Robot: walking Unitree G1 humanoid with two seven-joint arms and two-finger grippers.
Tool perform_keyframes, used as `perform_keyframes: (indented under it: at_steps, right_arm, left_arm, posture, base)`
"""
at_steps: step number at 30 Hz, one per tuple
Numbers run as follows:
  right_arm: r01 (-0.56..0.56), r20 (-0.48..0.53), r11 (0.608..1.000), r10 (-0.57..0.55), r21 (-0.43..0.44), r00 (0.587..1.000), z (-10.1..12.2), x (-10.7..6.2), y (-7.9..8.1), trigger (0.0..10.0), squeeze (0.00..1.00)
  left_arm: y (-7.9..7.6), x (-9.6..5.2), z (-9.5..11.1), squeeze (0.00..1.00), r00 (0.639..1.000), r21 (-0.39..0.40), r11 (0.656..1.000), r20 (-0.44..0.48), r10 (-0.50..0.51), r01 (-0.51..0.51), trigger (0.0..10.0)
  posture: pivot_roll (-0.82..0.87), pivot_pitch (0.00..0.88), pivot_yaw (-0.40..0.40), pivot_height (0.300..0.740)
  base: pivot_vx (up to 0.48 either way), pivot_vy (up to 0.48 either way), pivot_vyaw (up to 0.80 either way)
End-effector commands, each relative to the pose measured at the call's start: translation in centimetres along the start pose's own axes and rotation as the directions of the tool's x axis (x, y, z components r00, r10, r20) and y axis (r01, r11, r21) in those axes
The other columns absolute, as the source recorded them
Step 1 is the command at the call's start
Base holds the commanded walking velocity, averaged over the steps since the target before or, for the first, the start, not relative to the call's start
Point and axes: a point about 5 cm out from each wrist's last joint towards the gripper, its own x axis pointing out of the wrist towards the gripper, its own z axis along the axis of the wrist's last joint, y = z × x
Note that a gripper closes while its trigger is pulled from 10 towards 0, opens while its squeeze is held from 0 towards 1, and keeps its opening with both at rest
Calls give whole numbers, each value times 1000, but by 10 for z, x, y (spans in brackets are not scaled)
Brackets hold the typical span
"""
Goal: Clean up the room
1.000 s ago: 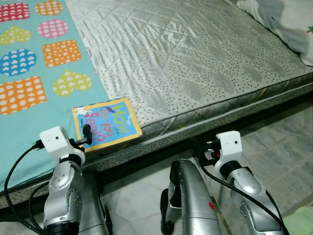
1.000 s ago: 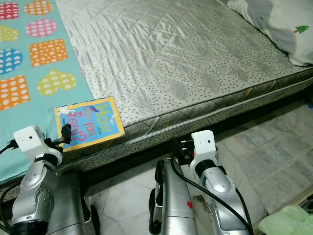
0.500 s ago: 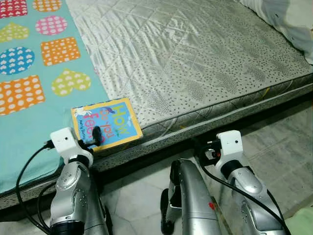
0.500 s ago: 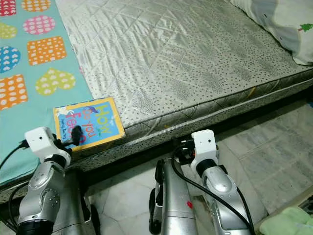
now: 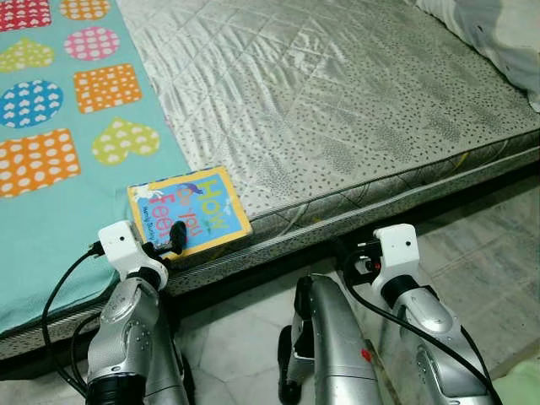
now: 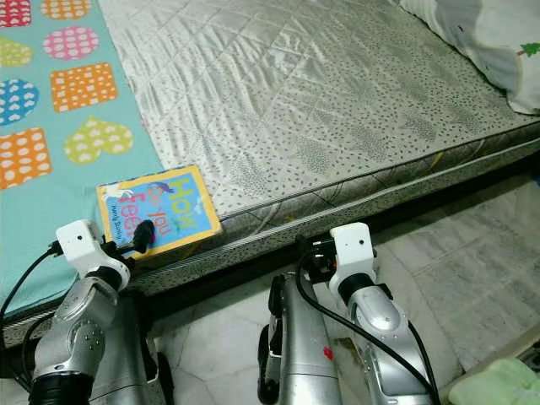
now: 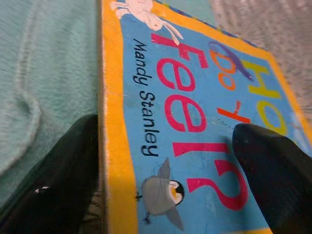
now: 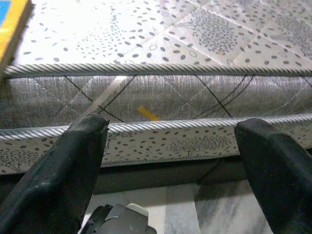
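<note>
Book [image 5: 189, 211] flat at mattress [image 5: 354, 118] edge, partly on teal blanket [image 5: 51, 219]. My left jaws [image 7: 165, 161] spread wide over its near corner. Right jaws [image 8: 170, 161] open, idle. Board book: stiff, light, glossy; pinch at spine edge.

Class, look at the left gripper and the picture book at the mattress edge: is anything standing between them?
Nothing visible does. The left gripper is open and already at the picture book: one finger beside its yellow edge, the other above the cover.
</note>
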Motion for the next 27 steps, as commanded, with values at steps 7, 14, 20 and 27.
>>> perform_keyframes:
  at_steps: [7, 14, 20, 27]
  right_arm:
    - [13, 58, 1000, -14, 9, 998, 12, -1, -8, 10000, 0]
    - [7, 89, 1000, -8, 14, 996, 17, 3, -13, 10000, 0]
    - [4, 98, 1000, -5, 11, 995, 19, 4, -13, 10000, 0]
    - [1, 101, 1000, -2, 2, 995, 19, 5, -11, 10000, 0]
  left_arm:
    - [-10, 1, -27, 0, 986, -173, 979, -105, -131, 112, 8275]
    - [-15, 5, -30, 0, 966, -379, 908, -109, -234, 177, 0]
    - [-16, 5, -34, 0, 951, -437, 878, -133, -279, 197, 0]
    - [-21, 4, -35, 0, 935, -381, 890, -143, -325, 251, 0]
  posture:
    - [-39, 278, -127, 507]
    - [-40, 276, -126, 507]
    - [-39, 273, -127, 507]
    - [-34, 268, -130, 507]
  base:
    - [0, 0, 0]
    - [0, 0, 0]
    - [0, 0, 0]
    - [0, 0, 0]
